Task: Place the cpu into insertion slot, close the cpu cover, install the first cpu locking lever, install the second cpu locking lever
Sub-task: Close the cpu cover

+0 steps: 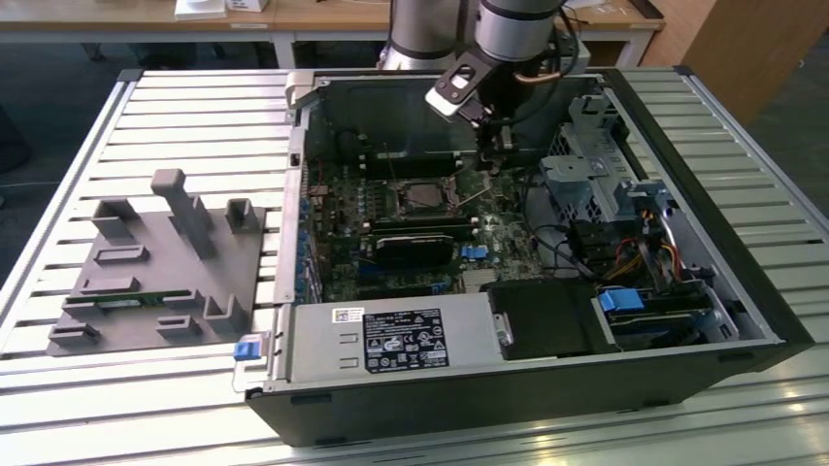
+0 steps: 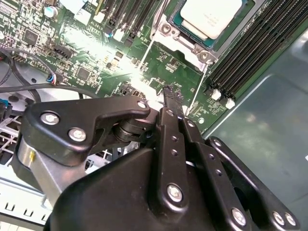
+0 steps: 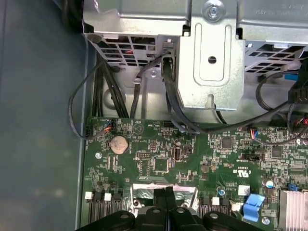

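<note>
one gripper low beside the seated cpu

your gripper hangs deep inside the open computer case, just beside the socket. its fingers are drawn together tip to tip, and nothing is pinched between them. the cpu sits in the insertion slot, with the cpu cover lying flat around it. a thin wire lever runs just beside the fingertips, over the green motherboard.

A slatted metal tabletop is lit brightly along its near edge. Beyond its far edge a wooden desk on white legs is seen. Off the far corner at the exterior view's right a wooden panel is set, with dark floor beside it.
</note>
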Available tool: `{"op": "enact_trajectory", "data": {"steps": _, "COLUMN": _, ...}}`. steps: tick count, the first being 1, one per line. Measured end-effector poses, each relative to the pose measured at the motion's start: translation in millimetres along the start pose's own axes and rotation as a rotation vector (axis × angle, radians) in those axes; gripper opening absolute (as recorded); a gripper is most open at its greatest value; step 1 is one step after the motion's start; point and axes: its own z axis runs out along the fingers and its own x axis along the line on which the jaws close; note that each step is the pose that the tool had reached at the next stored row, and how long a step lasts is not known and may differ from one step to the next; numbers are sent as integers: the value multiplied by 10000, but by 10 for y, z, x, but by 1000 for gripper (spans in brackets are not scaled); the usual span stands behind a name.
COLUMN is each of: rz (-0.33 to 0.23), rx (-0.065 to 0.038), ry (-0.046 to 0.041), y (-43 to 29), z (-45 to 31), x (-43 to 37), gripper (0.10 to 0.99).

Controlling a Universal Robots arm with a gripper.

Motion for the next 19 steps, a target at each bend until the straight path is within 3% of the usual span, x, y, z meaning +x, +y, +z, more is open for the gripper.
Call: {"op": "enact_trajectory", "data": {"steps": 19, "rz": -8, "rx": 0, "ry": 2, "y": 224, "z": 39, "x": 24, "gripper": 106}}
